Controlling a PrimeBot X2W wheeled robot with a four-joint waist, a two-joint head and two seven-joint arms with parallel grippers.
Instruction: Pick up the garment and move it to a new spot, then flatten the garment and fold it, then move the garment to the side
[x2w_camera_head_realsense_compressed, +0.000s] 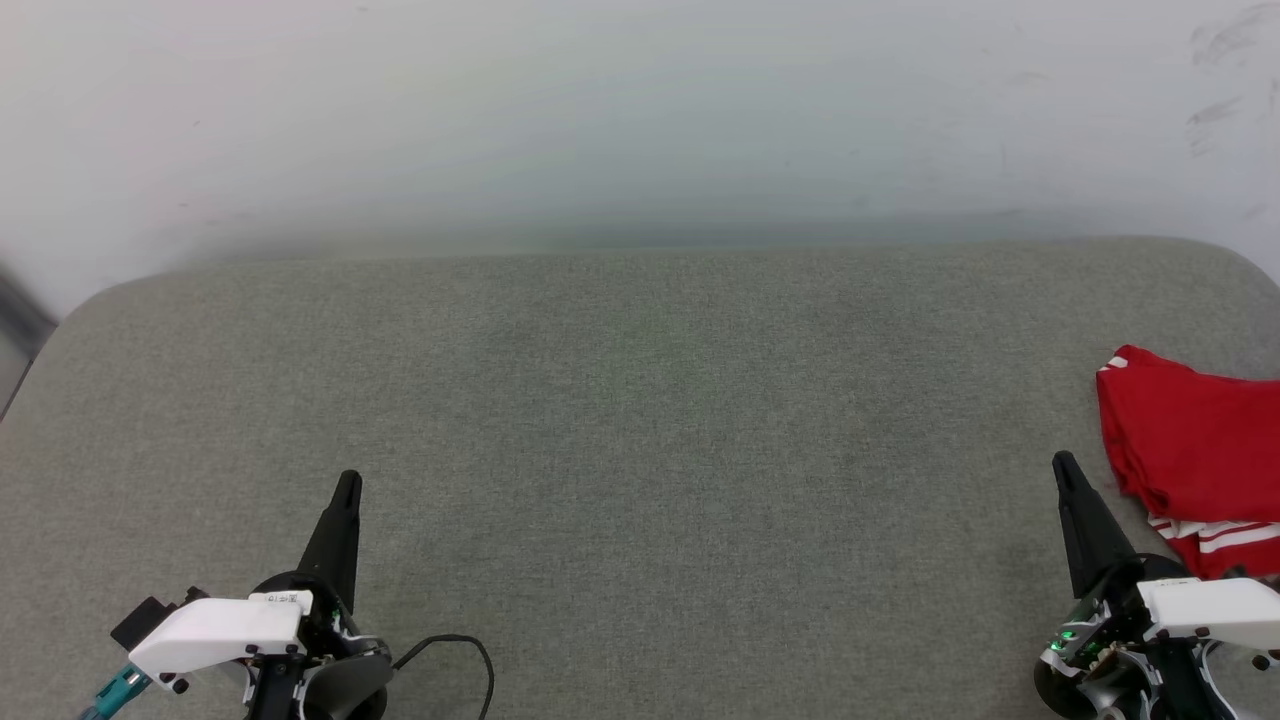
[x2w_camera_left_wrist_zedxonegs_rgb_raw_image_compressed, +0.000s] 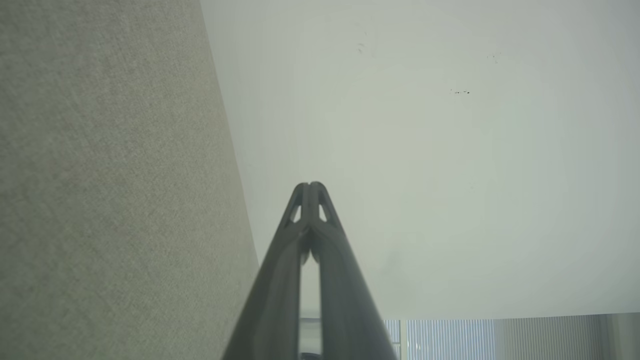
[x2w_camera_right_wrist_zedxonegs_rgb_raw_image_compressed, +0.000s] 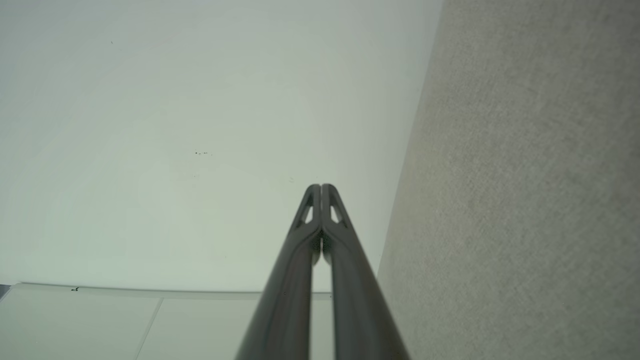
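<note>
The garment (x2w_camera_head_realsense_compressed: 1190, 450) was seen folded at the bench's (x2w_camera_head_realsense_compressed: 640, 420) right edge. Left gripper (x2w_camera_head_realsense_compressed: 347, 482) and right gripper (x2w_camera_head_realsense_compressed: 1062, 462) were closed, empty.

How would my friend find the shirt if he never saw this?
Look at the big grey table. At its right edge, beside the right gripper, lies a folded shirt. Its bright red cloth with white stripes stands out from the grey.

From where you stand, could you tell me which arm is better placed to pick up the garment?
The right, I'd judge: the right gripper sits just beside the garment, while the left gripper is far across the grey surface.
</note>
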